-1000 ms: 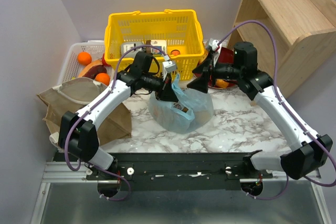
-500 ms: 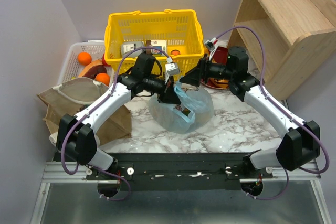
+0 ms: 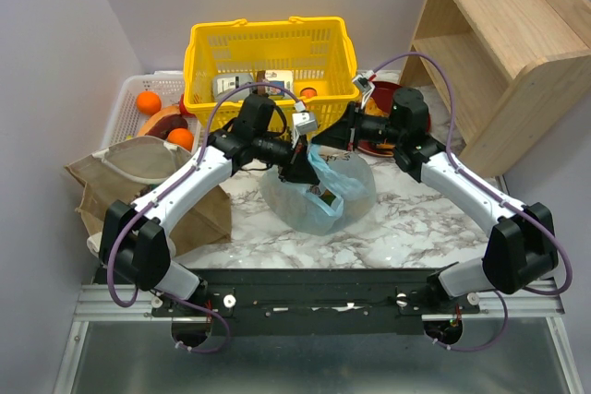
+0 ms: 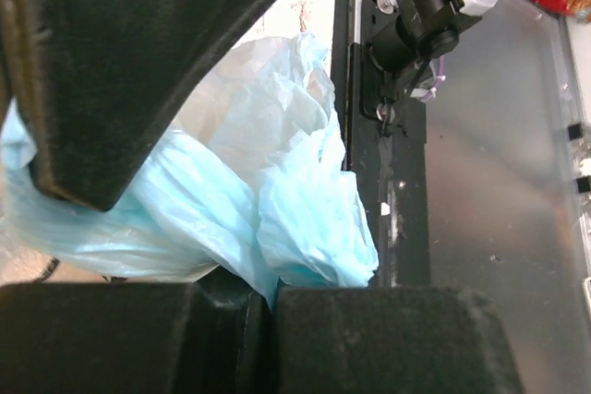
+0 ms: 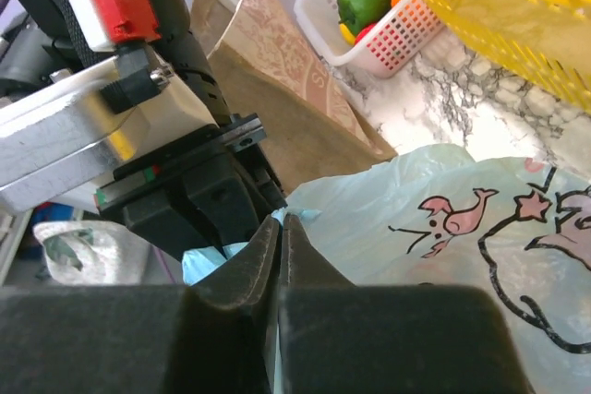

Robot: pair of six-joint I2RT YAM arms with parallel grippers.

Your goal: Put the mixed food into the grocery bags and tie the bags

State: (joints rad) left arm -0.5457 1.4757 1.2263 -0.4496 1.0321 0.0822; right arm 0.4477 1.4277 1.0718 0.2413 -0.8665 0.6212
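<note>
Now | my left pincer (image 4: 268, 294) clamped tight on a fold of the light-blue bag (image 4: 305, 219) | my right pincer (image 5: 280, 228) closed, its tips nipping the same bag's edge

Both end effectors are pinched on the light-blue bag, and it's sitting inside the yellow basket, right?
Not inside. The top external view shows the light-blue bag on the marble table in front of the yellow basket. The left end effector and right end effector are indeed both pinched on it.
</note>
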